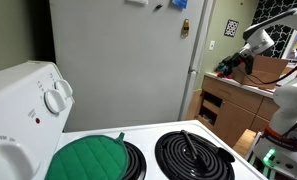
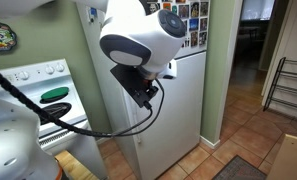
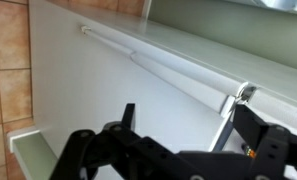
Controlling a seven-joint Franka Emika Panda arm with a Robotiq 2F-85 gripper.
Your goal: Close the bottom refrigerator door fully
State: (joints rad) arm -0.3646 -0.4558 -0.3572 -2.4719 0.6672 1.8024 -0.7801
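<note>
Two black fingers of the gripper stand well apart at the bottom of the wrist view. Nothing is between them. The fingertips are close to the bottom refrigerator door; contact cannot be judged.

- Door: smooth, flat white panel filling most of the wrist view. A long pale bar handle runs near one edge, slanting from upper left to right in this tilted picture. One door corner is at lower left, where a bit of the green wall shows. Tan tile floor lies beyond the door.
- In an exterior view the door is upright, long axis vertical, face turned to the room. Whether it is fully shut is hard to make out. The arm's bulbous white joint and a black cable cover its left edge. Small photos sit above it, too small to read.
- In an exterior view the fridge's broad grey side wall fills the middle. The door is only a narrow white slab at its right edge.
- Nearer: white stove, a green quilted pot holder at its near left corner, cut off below, and a black coil burner.
- Brown wooden drawers stand beyond.
</note>
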